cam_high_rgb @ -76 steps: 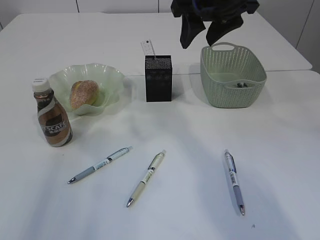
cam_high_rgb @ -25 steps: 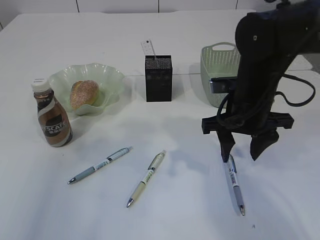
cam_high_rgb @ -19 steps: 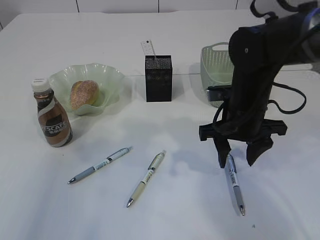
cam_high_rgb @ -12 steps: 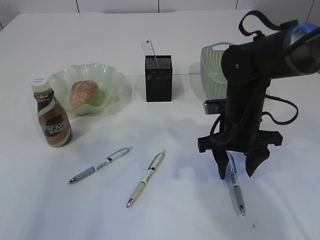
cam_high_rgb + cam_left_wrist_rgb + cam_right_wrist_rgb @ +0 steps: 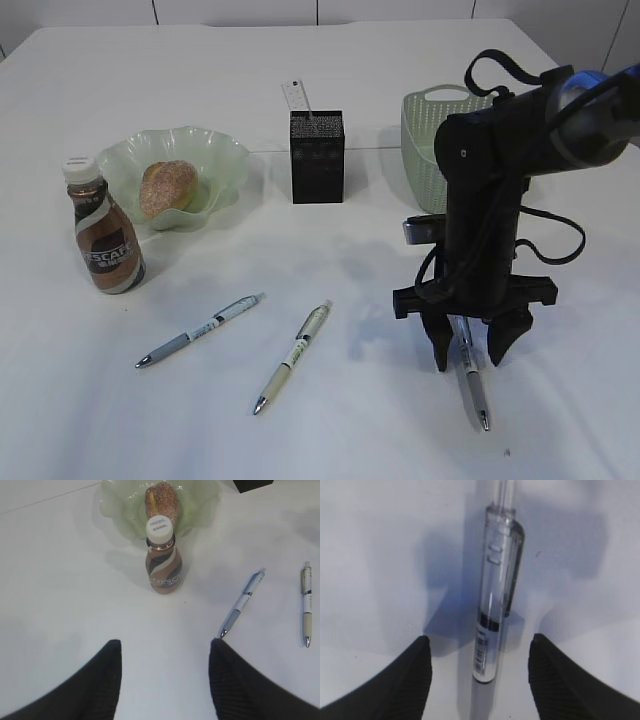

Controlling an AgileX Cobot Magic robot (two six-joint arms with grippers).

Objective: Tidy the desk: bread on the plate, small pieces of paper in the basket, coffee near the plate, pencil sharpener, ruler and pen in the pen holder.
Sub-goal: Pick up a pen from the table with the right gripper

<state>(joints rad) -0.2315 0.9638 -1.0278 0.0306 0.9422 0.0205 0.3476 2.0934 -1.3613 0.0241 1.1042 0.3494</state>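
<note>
My right gripper (image 5: 470, 360) stands open low over the table, one finger on each side of the right-hand pen (image 5: 472, 378), which lies flat (image 5: 497, 605) between the fingers with a gap on both sides. Two more pens (image 5: 200, 330) (image 5: 293, 356) lie at the front middle. The bread (image 5: 167, 188) sits on the green plate (image 5: 215, 150), with the coffee bottle (image 5: 105, 240) beside it. A ruler (image 5: 297, 97) sticks out of the black pen holder (image 5: 316, 157). My left gripper (image 5: 165, 645) is open over bare table. The pencil sharpener and paper pieces are out of view.
The green basket (image 5: 430, 125) stands at the back right, partly behind my right arm. In the left wrist view the coffee bottle (image 5: 164, 570) stands ahead of the fingers, and two pens (image 5: 242, 602) (image 5: 306, 605) lie to its right.
My right arm has come from above the basket forward and down. Its open fingers now straddle the right-hand pen close to the table. Nothing else has moved.
</note>
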